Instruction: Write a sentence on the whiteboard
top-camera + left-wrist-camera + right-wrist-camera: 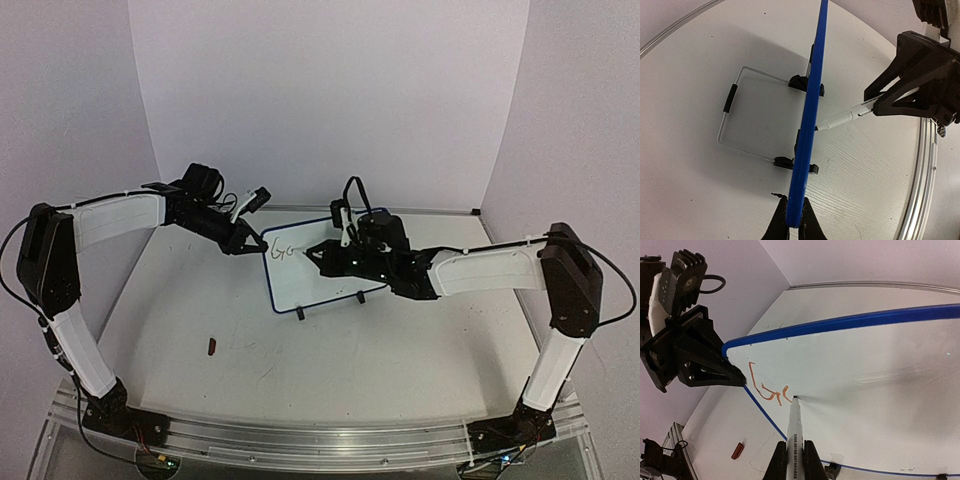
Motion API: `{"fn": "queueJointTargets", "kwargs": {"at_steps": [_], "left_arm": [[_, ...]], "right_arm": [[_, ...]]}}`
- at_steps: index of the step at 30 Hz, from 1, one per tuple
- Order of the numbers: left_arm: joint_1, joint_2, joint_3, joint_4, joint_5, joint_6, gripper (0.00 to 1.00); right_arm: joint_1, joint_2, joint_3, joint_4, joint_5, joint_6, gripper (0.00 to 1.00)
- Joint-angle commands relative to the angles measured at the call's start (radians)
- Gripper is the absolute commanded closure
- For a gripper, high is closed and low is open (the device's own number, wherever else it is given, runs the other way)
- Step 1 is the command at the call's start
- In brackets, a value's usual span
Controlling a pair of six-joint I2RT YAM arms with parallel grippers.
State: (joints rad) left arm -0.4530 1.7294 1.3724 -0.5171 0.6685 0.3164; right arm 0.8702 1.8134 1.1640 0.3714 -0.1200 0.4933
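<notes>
White shells (pixel 120 218) on both arms, black angular joints (pixel 570 280), thin black cables (pixel 350 182).

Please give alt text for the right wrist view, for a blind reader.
The right gripper holds a marker with its tip on the whiteboard, beside a few handwritten letters. The left gripper clamps the board's corner.
</notes>
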Motion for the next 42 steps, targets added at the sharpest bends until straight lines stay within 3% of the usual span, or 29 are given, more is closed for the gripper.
{"fn": "queueJointTargets", "kwargs": {"at_steps": [1,13,25,42], "left_arm": [[-0.014,0.032,0.008,-0.051,-0.088,0.037,1.0],[-0.014,0.033,0.01,-0.052,-0.089,0.036,1.0],[-0.013,0.031,0.01,-0.054,-0.096,0.038,1.0],[-0.015,0.032,0.01,-0.055,-0.099,0.04,1.0]], "right_arm": [[-0.008,-0.046,0.047,0.018,0.015,-0.024,1.0],[-0.007,-0.023,0.053,0.018,-0.013,-0.016,1.0],[-0.008,-0.136,-0.07,0.058,-0.024,0.004,1.0],[-0.015,-0.04,-0.001,0.032,0.012,0.005,1.0]]}}
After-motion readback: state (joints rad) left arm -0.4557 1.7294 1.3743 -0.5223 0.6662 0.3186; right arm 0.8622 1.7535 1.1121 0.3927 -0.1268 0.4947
